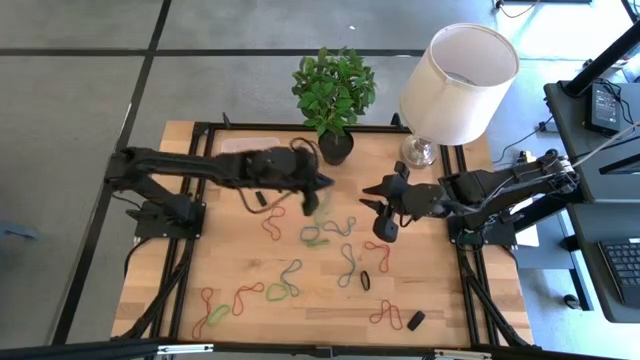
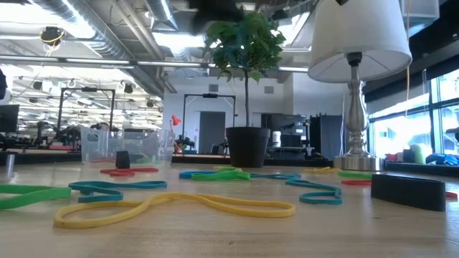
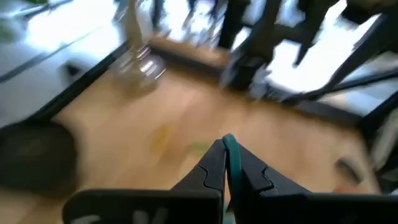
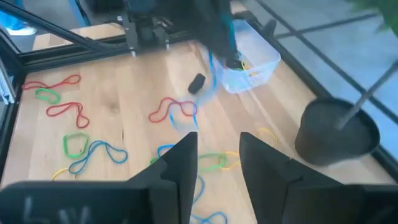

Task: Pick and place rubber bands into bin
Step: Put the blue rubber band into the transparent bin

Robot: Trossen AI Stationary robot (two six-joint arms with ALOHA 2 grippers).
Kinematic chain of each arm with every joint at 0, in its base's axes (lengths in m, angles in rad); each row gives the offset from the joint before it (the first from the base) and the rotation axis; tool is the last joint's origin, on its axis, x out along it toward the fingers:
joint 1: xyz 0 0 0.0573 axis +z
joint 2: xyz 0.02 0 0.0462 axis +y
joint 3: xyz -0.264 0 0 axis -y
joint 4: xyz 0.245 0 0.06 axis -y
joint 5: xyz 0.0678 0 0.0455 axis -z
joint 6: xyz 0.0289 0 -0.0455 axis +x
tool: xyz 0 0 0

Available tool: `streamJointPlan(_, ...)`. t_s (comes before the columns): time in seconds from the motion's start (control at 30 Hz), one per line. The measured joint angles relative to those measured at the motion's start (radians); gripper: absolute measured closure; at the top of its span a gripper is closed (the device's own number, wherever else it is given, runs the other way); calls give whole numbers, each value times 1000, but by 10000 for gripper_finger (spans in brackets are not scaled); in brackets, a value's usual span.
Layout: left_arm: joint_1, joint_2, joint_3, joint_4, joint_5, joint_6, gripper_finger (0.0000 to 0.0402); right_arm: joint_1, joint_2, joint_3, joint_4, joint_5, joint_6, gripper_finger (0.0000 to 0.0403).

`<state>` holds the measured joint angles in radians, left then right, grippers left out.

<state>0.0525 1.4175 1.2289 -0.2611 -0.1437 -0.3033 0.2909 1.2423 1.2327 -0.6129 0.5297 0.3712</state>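
1. Your left gripper [image 3: 225,163] is pinching a teal rubber band [image 3: 231,151], lifted just in front of the plant pot [image 1: 335,146].
2. The clear bin [image 4: 252,62] is waiting just left of that pot; you will likely need to carry the band over it.
3. Your right gripper [image 4: 217,155] is hovering right of the pot, fingers spread, holding nothing.

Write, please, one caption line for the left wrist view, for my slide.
Left gripper shut on a thin teal rubber band, lifted above the wooden table.
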Motion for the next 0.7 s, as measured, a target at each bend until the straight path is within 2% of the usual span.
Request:
streamJointPlan(0.17, 82, -155, 0, -303, -99, 31, 399, 0, 3, 0, -27, 3, 115, 279)
streamJointPlan(0.27, 163, -230, -31, -378, -98, 70, 399, 0, 20, 0, -40, 33, 178, 279)
streamJointPlan(0.47, 354, -318, -177, -401, -13, 107, 399, 0, 99, -1, -66, 53, 290, 279)
streamJointPlan(0.57, 449, -321, -251, -395, 38, 117, 399, 0, 147, -1, -67, 53, 350, 279)
streamJointPlan(0.7, 565, -296, -333, -392, 50, 117, 399, 0, 202, -1, -67, 53, 436, 279)
